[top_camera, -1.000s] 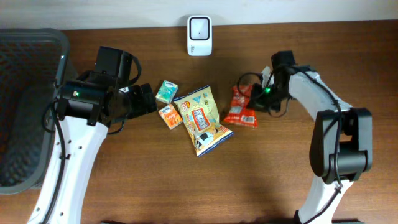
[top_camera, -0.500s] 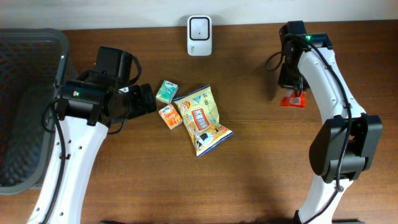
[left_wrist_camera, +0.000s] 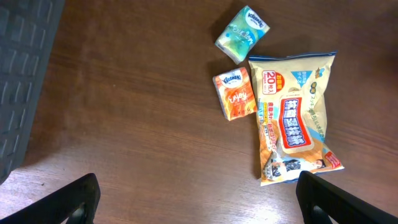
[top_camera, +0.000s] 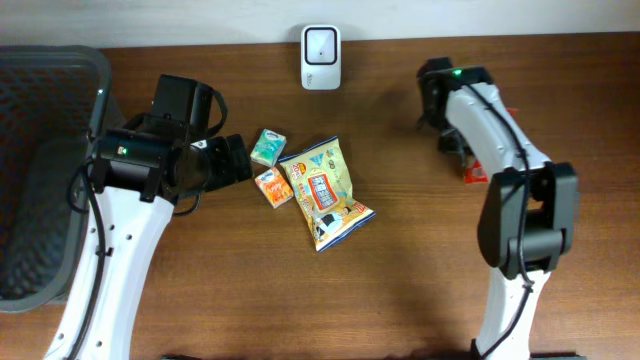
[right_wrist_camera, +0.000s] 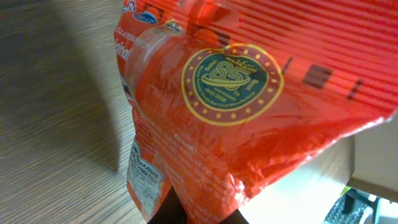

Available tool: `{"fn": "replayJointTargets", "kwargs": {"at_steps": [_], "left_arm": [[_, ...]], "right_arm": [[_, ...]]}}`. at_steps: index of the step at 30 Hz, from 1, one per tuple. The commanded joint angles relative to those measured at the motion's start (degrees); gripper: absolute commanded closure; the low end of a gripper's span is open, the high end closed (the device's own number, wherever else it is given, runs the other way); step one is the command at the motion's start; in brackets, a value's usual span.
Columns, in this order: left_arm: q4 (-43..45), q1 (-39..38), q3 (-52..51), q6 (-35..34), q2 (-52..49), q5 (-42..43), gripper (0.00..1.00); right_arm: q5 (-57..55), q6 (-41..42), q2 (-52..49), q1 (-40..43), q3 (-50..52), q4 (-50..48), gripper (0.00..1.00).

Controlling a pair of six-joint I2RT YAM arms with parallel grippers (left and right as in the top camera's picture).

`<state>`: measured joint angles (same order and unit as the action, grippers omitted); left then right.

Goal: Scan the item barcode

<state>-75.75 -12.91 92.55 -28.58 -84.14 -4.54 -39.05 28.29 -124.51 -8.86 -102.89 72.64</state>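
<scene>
Currently the right pincer (right_wrist_camera: 200, 210) clamps 1 edge of the red snack packet (right_wrist_camera: 236, 93) above the counter (top_camera: 420, 280), right of the white scanner (top_camera: 320, 45). Light, slippery film: likely best gripped at the seam. Left pincer (top_camera: 235, 160) stands wide.

1. I see the white scanner (top_camera: 320, 57) at the far edge of the table (top_camera: 420, 300), centre.
2. Yellow snack bag (top_camera: 325, 192) lies flat mid-table. Orange tissue pack (top_camera: 273, 187) is against its left edge, green tissue pack (top_camera: 268, 147) just beyond.
3. Left gripper (top_camera: 235, 160) sits just left of both packs.
4. Right gripper (top_camera: 458, 150) is tucked under its arm with a red packet (top_camera: 476, 173) peeking out; I can't make out the jaws.
5. Grey basket (top_camera: 40, 170) is far left.
</scene>
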Motion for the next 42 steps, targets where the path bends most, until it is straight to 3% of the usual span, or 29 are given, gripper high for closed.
{"fn": "replayJointTargets", "kwargs": {"at_steps": [1, 4, 8, 11, 14, 16, 20, 22, 23, 24, 29, 34, 42], "left_arm": [[0.1, -0.1, -0.1, -0.7, -0.2, -0.2, 0.01], [0.1, -0.1, -0.1, -0.7, -0.2, -0.2, 0.01], [0.1, -0.1, -0.1, -0.7, -0.2, -0.2, 0.01], [0.0, -0.1, -0.1, -0.7, -0.2, -0.2, 0.01], [0.1, -0.1, -0.1, -0.7, -0.2, -0.2, 0.01], [0.1, -0.1, -0.1, -0.7, -0.2, -0.2, 0.01], [0.1, -0.1, -0.1, -0.7, -0.2, -0.2, 0.01], [0.1, -0.1, -0.1, -0.7, -0.2, -0.2, 0.01], [0.1, -0.1, -0.1, -0.7, -0.2, -0.2, 0.01], [0.1, -0.1, -0.1, -0.7, -0.2, -0.2, 0.01], [0.1, -0.1, -0.1, -0.7, -0.2, -0.2, 0.01], [0.0, -0.1, -0.1, -0.7, -0.2, -0.2, 0.01], [0.1, -0.1, -0.1, -0.7, -0.2, -0.2, 0.01]], "right_arm": [[-2.6, 0.8, -3.3, -4.7, 0.9, -0.5, 0.88], [-1.1, 0.8, -5.4, -8.1, 0.9, -1.0, 0.88], [3.9, 0.7, -6.1, -12.2, 0.8, -2.7, 0.81], [8.2, 0.7, -6.0, -14.6, -1.1, -3.0, 0.63], [13.0, 0.7, -6.0, -15.7, -4.7, -1.9, 0.31], [16.0, 0.7, -6.0, -15.2, -8.4, 0.2, 0.25], [21.5, -0.5, -5.9, -11.2, -19.9, 7.1, 0.03], [27.1, -7.8, -5.9, -8.3, -24.5, 9.6, 0.04], [29.7, -11.6, -5.9, -6.8, -26.5, 11.6, 0.23], [31.0, -13.3, -5.9, -5.7, -27.6, 13.3, 0.28], [32.0, -13.9, -6.2, -0.8, -27.5, 14.8, 0.28], [40.5, -21.0, -6.2, 0.7, -19.0, 8.4, 0.28], [38.0, -20.5, -6.2, 0.7, -4.2, -3.7, 0.28]]}}
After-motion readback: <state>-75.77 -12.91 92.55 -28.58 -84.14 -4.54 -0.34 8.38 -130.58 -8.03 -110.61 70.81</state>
